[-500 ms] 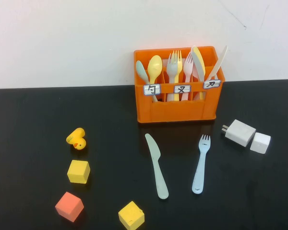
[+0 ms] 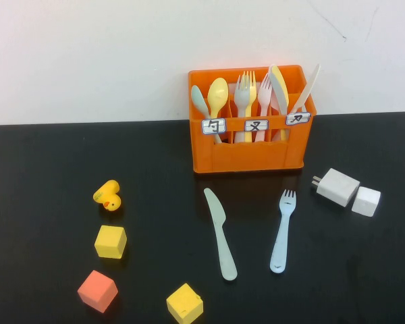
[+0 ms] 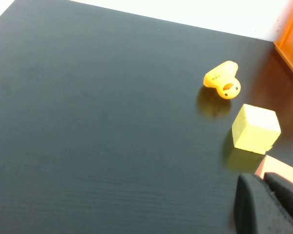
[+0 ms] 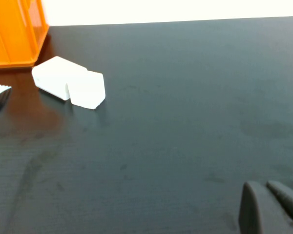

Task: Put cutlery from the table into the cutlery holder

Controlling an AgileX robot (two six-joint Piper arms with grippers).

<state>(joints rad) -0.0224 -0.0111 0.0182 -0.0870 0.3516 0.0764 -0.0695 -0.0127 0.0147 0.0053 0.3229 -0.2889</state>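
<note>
The black table carries the orange cutlery holder at the far centre, already stocked with spoons, forks and knives. Nearer lie the mint-green knife and, to its right, the light blue fork, apart from each other. The left gripper hovers near the yellow cube, the right gripper over bare table; both have fingers together.

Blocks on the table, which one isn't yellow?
The red block, nearest the front left corner; the other two blocks are yellow.
</note>
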